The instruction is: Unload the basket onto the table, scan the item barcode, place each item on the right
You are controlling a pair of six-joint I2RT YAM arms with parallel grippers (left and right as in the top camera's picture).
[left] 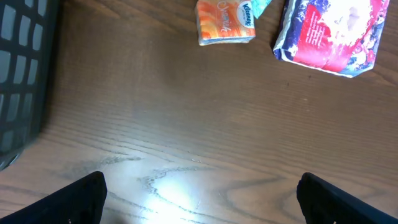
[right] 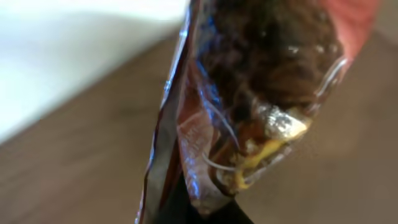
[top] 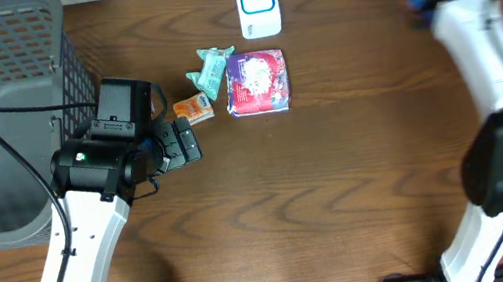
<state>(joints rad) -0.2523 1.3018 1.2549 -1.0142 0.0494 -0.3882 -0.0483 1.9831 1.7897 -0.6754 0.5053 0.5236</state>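
Packet (right: 249, 106) of crinkly, glossy film over dark contents stands upright, its lower edge pinched in the closed right gripper (right: 200, 210). The white, rounded scanner (top: 257, 3) lies to that gripper's left, along the far edge of the table (top: 361, 194). Left gripper (left: 200, 190) hovers spread over bare wood, near the orange tissue pack (left: 225, 22).

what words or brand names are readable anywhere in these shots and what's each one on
"Kleenex": on the small orange tissue pack, left wrist view.
Red and blue plastic packet: white print, too blurred to read.
Shiny brown and red snack wrapper: nothing legible.
White box-shaped scanner: no readable marks.
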